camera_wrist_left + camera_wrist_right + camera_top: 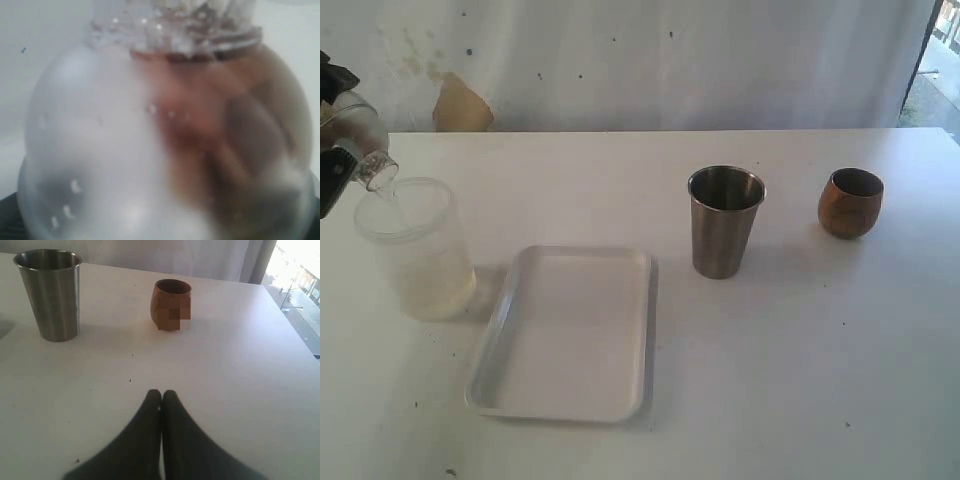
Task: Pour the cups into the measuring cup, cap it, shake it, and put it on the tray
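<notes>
The steel tumbler (725,220) (49,294) stands upright right of the tray (520,390), and the brown wooden cup (850,202) (171,304) stands upright further right. At the far left my left gripper (335,135) holds a clear round-bodied bottle (362,140) (160,140), tilted with its neck over the mouth of a frosted plastic container (417,250). That bottle fills the left wrist view and hides the fingers. No clear cup with graduation marks shows. My right gripper (161,393) is shut on nothing, well above the table short of both cups.
The frosted container stands just left of the white tray's far corner. A brown patch (460,105) marks the back wall. The table's right edge (300,340) runs beyond the wooden cup.
</notes>
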Robot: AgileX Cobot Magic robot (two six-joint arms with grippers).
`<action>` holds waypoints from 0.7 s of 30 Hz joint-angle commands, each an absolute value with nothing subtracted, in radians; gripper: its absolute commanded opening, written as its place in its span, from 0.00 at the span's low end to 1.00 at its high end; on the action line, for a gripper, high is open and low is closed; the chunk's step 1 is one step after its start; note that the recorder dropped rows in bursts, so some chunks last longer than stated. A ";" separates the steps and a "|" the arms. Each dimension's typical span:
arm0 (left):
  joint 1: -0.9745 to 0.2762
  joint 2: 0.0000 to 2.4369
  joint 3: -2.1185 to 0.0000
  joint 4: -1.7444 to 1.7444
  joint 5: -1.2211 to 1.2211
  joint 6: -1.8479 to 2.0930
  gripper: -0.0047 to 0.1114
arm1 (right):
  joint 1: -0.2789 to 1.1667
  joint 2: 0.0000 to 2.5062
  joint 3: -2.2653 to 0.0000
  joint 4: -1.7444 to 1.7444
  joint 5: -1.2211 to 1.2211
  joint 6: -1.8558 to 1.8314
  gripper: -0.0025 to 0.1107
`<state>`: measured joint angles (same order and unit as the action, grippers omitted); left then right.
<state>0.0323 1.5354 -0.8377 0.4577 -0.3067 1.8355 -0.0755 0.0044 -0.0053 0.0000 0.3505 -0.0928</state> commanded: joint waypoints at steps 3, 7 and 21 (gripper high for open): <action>0.035 1.525 -0.851 0.444 -0.349 1.841 0.04 | -0.082 0.000 0.000 0.000 0.351 -0.098 0.02; 0.035 1.525 -0.851 0.444 -0.348 1.841 0.04 | -0.082 0.000 0.000 0.000 0.351 -0.096 0.02; 0.035 1.525 -0.851 0.444 -0.350 1.867 0.04 | -0.082 0.000 0.000 0.000 0.351 -0.096 0.02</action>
<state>0.0323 1.5354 -0.8377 0.4577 -0.3123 1.8659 -0.0755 0.0044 -0.0053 0.0000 0.3505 -0.0928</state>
